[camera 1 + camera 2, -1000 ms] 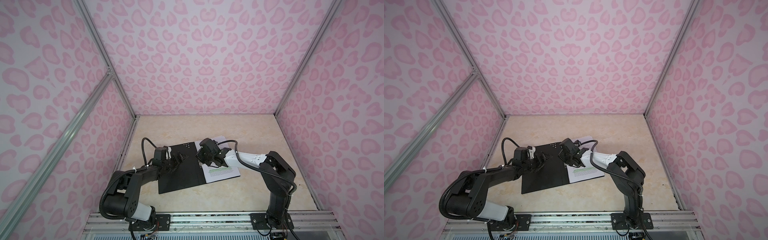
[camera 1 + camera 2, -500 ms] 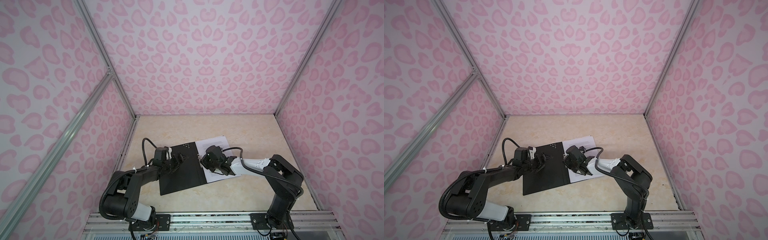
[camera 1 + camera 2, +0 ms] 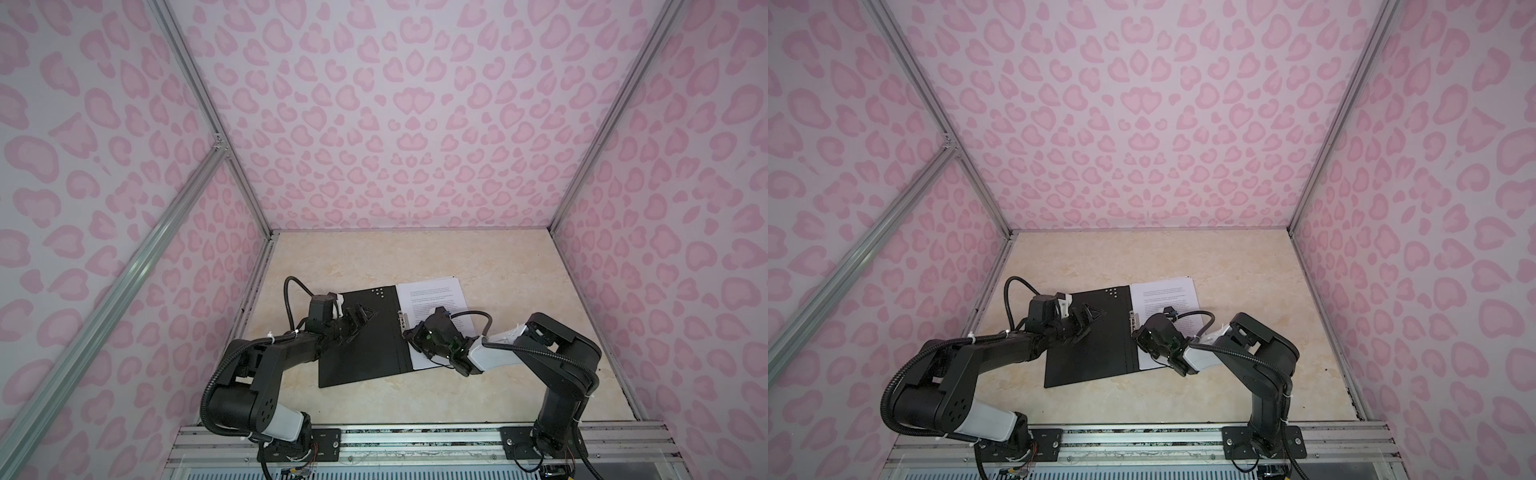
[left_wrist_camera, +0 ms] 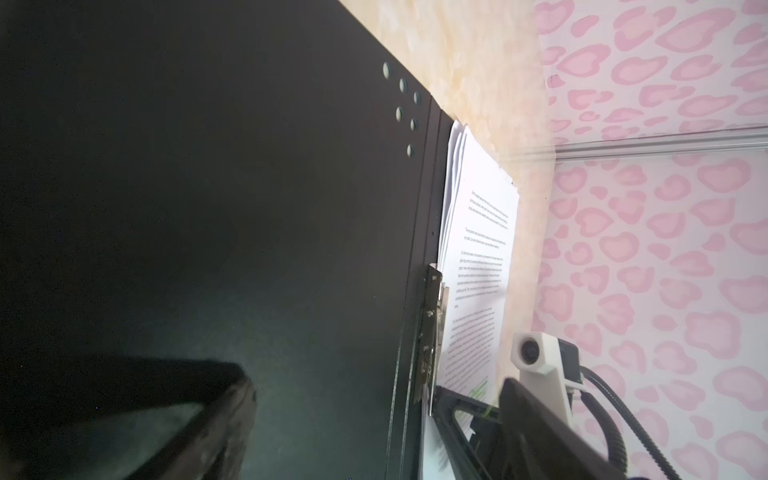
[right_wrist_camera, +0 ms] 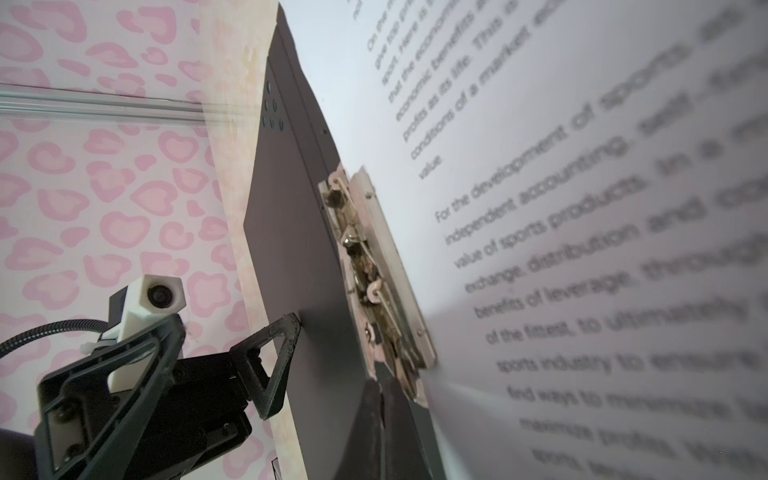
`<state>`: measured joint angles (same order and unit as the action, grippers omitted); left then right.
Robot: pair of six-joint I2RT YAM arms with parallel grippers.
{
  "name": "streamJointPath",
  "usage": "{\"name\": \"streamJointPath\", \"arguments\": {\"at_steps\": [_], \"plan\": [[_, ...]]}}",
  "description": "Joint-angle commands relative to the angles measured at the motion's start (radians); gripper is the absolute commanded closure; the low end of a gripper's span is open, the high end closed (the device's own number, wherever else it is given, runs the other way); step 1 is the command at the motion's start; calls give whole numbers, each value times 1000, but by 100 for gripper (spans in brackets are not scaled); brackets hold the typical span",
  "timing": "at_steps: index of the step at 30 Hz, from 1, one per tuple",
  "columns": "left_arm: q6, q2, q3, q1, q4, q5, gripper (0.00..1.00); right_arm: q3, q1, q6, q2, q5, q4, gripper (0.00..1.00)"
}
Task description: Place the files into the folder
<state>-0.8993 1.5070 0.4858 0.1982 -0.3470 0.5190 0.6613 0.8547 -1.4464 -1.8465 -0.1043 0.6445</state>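
The folder (image 3: pixel 361 345) (image 3: pixel 1092 349) lies open on the table, black inside up. The files (image 3: pixel 432 296) (image 3: pixel 1165 296), white printed sheets, are stacked on its right half. A metal clip (image 3: pixel 402 320) (image 5: pixel 374 270) (image 4: pixel 432 332) runs along the spine at the files' (image 5: pixel 582 187) edge. My left gripper (image 3: pixel 360 314) (image 3: pixel 1090 314) (image 4: pixel 382 395) is open, one fingertip (image 5: pixel 286 328) resting on the folder's left cover (image 4: pixel 249 208) (image 5: pixel 299 249). My right gripper (image 3: pixel 410 335) (image 3: pixel 1138 335) (image 5: pixel 380 384) is shut, its tips at the clip's near end. Green highlighted lines (image 4: pixel 478 388) show on the top sheet.
The marbled beige table (image 3: pixel 415 257) is boxed in by pink patterned walls (image 3: pixel 395 124) on three sides. Aluminium rails (image 3: pixel 415 440) with the arm bases run along the front edge. The right arm's elbow (image 3: pixel 561 345) stands to the right of the files.
My right gripper has slid along the spine toward the front edge, uncovering the top of the files. The left gripper has stayed on the cover.
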Motion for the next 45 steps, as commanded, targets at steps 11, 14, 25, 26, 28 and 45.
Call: {"name": "streamJointPath", "arguments": {"at_steps": [11,14,25,26,28,45], "plan": [[-9,17,-11,-1,121,-78,7,8,44,93,26,214,-382,100],[-5,15,-10,0,130,-94,7,29,44,114,21,209,-430,100],[-1,25,-6,-2,149,-124,7,73,53,160,3,292,-570,100],[0,26,-6,-3,149,-123,7,78,54,165,3,297,-583,100],[0,26,-6,-3,149,-125,7,84,59,170,-1,307,-598,100],[0,32,-7,-4,141,-119,7,144,100,184,-70,370,-661,100]]}}
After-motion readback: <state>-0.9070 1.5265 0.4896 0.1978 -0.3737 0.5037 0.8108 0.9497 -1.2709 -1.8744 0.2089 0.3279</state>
